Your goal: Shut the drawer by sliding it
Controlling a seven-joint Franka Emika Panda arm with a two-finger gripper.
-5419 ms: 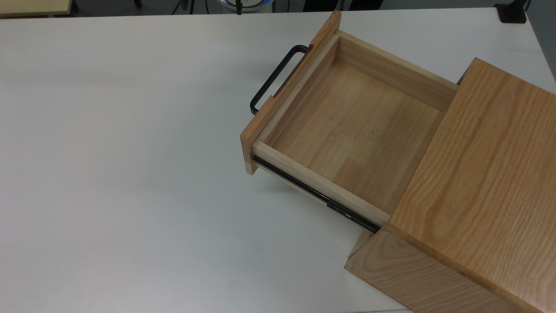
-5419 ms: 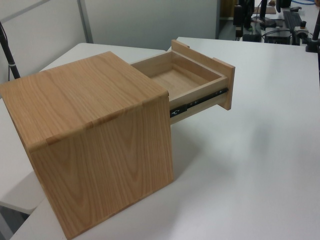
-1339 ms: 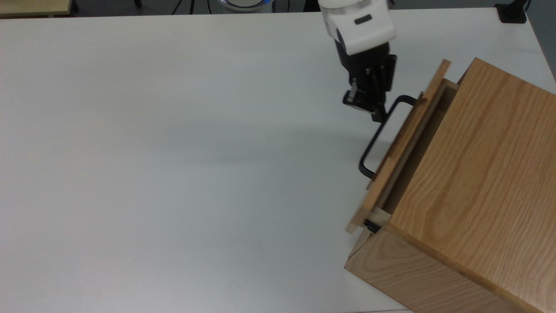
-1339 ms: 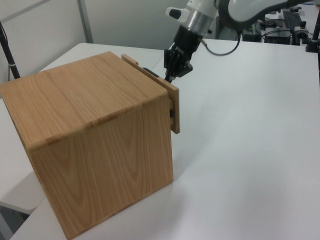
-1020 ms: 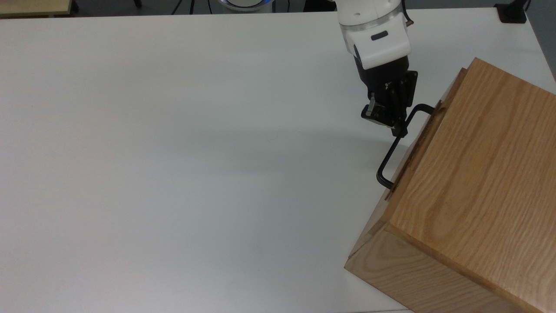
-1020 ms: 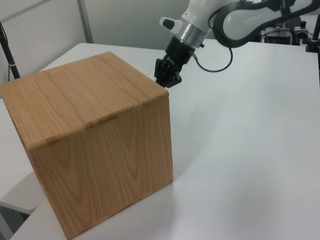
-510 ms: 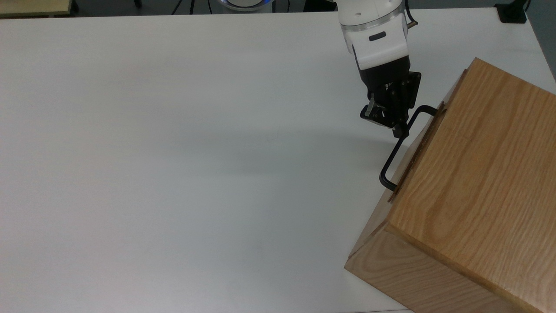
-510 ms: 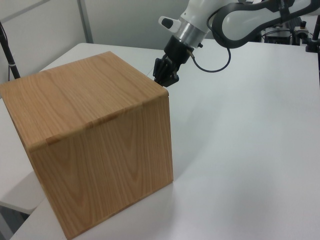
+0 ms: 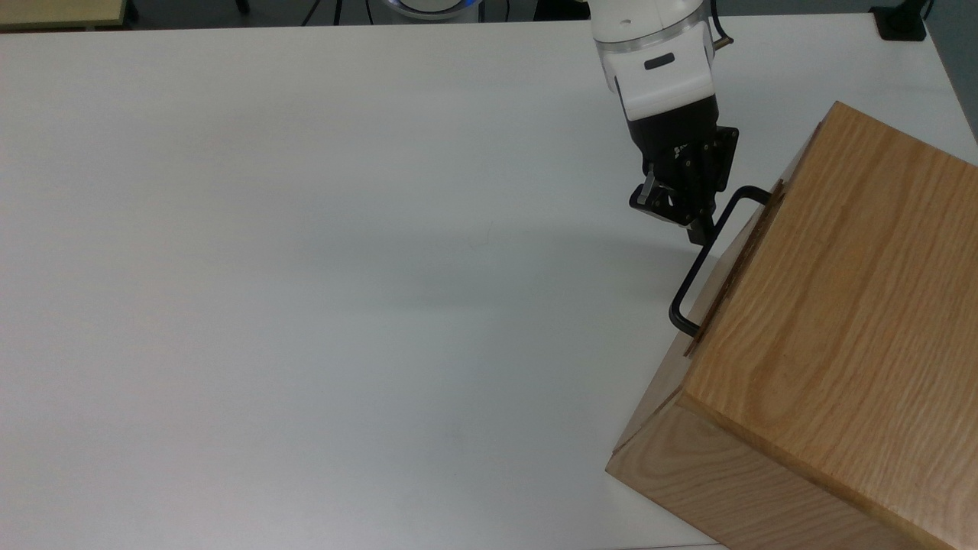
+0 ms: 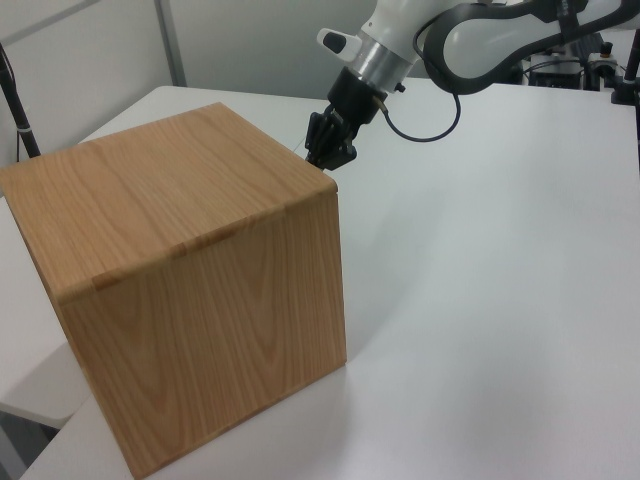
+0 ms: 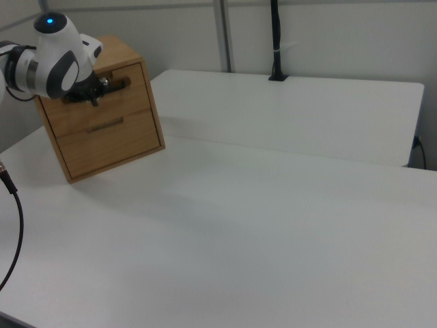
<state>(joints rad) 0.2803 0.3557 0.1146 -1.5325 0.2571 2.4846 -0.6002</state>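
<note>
Drawer [image 11: 123,85]: light wood front panel, flat, pushed fully into its housing; front sits flush with the housing's front face in the right view. It is the upper of two fronts there. In the top view a narrow strip of the front panel [image 9: 737,241] shows along the housing's left edge, no interior visible.

Handle [image 9: 707,256]: thin black metal, U-shaped, projecting from the front panel toward the top view's left, bar running parallel to the panel. In the right view the handle [image 11: 121,83] lies level across the upper front.
</note>
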